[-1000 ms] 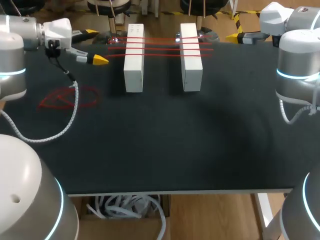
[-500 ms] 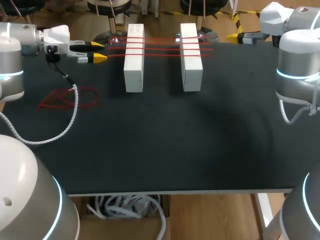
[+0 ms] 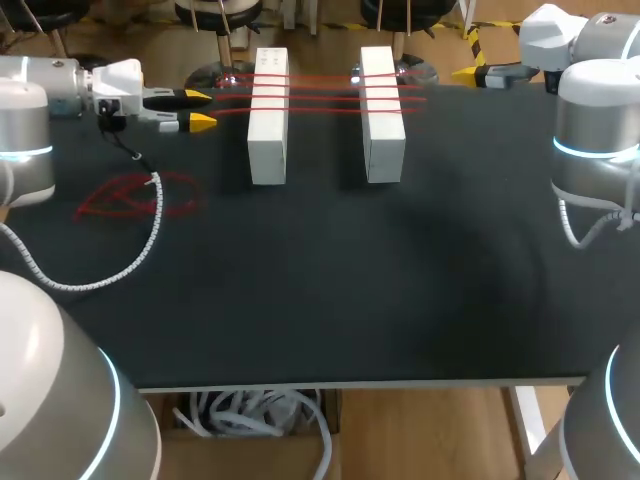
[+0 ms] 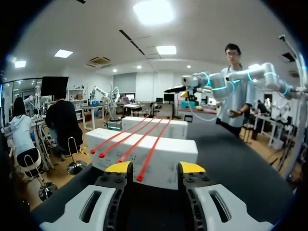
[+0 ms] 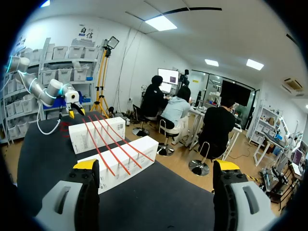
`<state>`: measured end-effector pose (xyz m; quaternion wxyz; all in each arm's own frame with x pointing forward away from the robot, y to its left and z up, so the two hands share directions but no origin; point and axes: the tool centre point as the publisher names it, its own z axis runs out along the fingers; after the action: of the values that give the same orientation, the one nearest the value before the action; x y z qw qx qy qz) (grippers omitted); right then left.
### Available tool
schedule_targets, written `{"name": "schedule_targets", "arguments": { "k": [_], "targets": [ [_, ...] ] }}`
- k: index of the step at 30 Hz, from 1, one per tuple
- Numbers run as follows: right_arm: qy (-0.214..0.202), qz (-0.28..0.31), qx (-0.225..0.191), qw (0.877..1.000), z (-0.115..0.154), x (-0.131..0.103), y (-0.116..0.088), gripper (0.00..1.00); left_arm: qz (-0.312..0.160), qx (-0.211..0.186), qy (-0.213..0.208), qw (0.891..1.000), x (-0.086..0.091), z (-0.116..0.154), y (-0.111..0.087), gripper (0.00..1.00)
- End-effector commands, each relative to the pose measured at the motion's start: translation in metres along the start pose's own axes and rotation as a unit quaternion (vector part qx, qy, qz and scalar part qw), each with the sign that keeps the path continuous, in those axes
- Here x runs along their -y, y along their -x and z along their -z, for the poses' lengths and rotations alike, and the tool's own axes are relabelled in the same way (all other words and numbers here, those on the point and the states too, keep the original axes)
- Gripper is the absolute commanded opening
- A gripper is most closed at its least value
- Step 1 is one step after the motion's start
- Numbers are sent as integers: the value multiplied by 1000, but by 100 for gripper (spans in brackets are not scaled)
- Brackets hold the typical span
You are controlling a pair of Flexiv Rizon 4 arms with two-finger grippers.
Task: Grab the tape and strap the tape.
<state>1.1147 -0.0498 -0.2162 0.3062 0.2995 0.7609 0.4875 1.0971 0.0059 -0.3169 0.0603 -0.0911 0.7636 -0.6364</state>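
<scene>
With my left gripper (image 3: 201, 109) and right gripper (image 5: 156, 166) both open and empty, the loose red tape (image 3: 135, 195) lies heaped on the black table (image 3: 350, 280) near my left arm, likely light, limp and thin, best pinched at a raised loop.

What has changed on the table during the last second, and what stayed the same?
The left gripper closed partway, its yellow tips coming closer together in the head view; it holds nothing. The right gripper, both white boxes, the stretched red tapes and the loose red tape stayed put.
</scene>
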Motion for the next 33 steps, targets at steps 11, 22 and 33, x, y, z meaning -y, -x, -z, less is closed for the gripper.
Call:
{"name": "schedule_targets", "arguments": {
  "k": [11, 22, 33],
  "targets": [
    [1, 0, 0, 1000, 0, 0, 0, 100, 2, -3, -9, 1000, -14, -1, 7, 25],
    [1, 0, 0, 1000, 0, 0, 0, 100, 2, 3, -14, 1000, -20, -1, 12, 28],
    [1, 0, 0, 1000, 0, 0, 0, 100, -5, 7, -16, 1000, -21, 0, 17, 28]
  ]
}}
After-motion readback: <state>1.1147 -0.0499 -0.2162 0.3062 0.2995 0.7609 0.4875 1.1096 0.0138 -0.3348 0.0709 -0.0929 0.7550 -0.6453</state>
